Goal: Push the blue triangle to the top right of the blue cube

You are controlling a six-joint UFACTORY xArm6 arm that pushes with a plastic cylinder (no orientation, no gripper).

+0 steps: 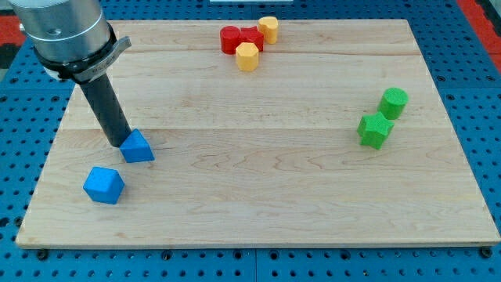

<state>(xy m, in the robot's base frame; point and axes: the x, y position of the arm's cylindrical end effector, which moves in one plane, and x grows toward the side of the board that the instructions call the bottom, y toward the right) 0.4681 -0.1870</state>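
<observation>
Wooden and pale, the tabletop (258,196) filled most of the camera view, resting on a blue pegboard (477,117). My tip (118,144) stood at the view's left, touching or just beside the left edge of the blue triangle (138,146). The arm carried no jaws, only the dark rod, so nothing was open or closed.

The blue triangle sat near the tabletop's left side, with the blue cube (104,185) just below and to its left, close but apart. The cube lay near the left edge and not far from the bottom edge.

At the top edge, a red cylinder and a red star-like block (239,38) clustered with two yellow ones: a yellow hexagonal block (247,56) touching their lower side and a yellow heart (268,29) at their right. Well apart at the right, a green cylinder (394,103) stood just above a green star-like block (375,130). Between the blue pair and the green pair the wood lay bare across the middle and the bottom.
</observation>
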